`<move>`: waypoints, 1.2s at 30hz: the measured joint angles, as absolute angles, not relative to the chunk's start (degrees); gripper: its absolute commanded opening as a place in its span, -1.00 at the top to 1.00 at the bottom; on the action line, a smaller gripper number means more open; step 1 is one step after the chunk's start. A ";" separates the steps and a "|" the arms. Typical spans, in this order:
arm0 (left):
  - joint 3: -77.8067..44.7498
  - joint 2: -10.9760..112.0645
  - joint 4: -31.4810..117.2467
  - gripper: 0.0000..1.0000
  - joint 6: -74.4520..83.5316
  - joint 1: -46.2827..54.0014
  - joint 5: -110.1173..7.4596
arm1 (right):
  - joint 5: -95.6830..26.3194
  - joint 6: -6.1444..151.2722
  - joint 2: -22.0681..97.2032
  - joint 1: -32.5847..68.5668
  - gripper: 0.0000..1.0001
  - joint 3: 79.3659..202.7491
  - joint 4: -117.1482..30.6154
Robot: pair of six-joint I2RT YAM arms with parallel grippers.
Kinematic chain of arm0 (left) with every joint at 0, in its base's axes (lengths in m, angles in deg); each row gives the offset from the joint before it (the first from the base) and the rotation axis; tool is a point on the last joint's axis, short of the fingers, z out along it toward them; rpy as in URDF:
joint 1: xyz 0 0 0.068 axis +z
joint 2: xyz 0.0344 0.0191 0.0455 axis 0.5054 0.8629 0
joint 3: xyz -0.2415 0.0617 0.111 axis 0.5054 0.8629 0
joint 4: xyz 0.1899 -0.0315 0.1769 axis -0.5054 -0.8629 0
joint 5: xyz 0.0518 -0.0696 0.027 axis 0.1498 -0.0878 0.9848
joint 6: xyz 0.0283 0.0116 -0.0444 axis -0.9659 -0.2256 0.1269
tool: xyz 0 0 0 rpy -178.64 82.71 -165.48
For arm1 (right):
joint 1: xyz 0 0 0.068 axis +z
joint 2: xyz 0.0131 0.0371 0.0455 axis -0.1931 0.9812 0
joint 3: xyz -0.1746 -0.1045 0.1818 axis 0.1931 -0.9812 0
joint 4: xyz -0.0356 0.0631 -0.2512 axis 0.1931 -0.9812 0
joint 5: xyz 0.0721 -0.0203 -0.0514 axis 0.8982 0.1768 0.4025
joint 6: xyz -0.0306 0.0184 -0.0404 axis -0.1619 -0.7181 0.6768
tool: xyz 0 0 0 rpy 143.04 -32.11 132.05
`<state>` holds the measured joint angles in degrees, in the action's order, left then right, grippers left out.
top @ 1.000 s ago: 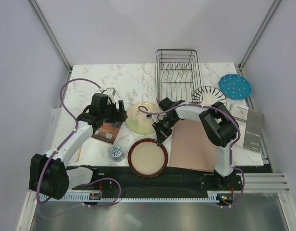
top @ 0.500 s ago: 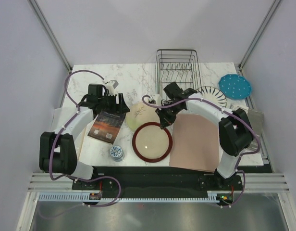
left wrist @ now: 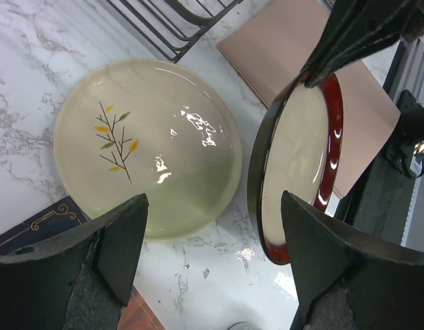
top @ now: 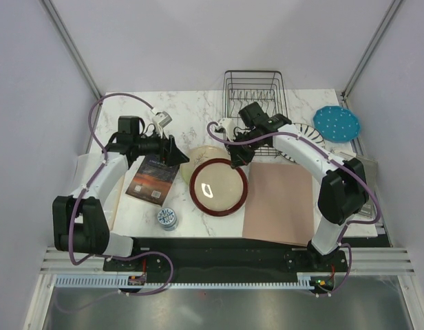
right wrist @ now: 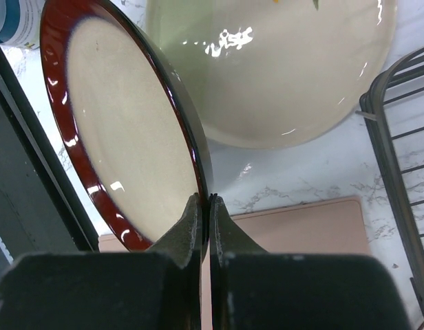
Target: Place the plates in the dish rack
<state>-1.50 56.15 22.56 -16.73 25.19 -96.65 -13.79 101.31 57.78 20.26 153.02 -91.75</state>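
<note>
Your right gripper [top: 234, 163] has its fingers pinched tight on the rim of the red-rimmed plate [top: 219, 187], so only the rim's thickness parts them in the right wrist view. The plate hangs steeply tilted from that grip, with its cream face toward the near side. Its lower edge looks close to the marble table [top: 129, 110], but you cannot tell from these views whether it touches.

The sprig plate [top: 197, 159] lies flat just behind it, partly covered by the tilted plate from above. Your left gripper [top: 177, 157] hovers at the sprig plate's left edge with its fingers spread wide and nothing between them.

The dish rack [top: 253, 103] stands at the far edge of the table, just beyond your right wrist. The striped plate [top: 305, 134] lies beside the rack's right near corner, partly under your right arm. The teal plate [top: 336, 124] sits further right. The pink mat [top: 277, 206] lies flat, right of the held plate.
</note>
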 measured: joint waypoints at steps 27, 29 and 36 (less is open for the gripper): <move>-5.61 65.77 9.18 0.83 -29.67 19.35 -99.60 | -14.29 101.57 60.47 20.52 0.33 164.25 -94.57; -5.61 65.79 8.59 0.85 -30.72 19.35 -100.13 | -13.77 101.62 60.49 20.52 0.06 164.25 -95.18; -5.66 66.29 5.53 0.87 -36.32 18.35 -99.49 | -10.12 104.92 61.63 20.48 -0.04 164.25 -98.46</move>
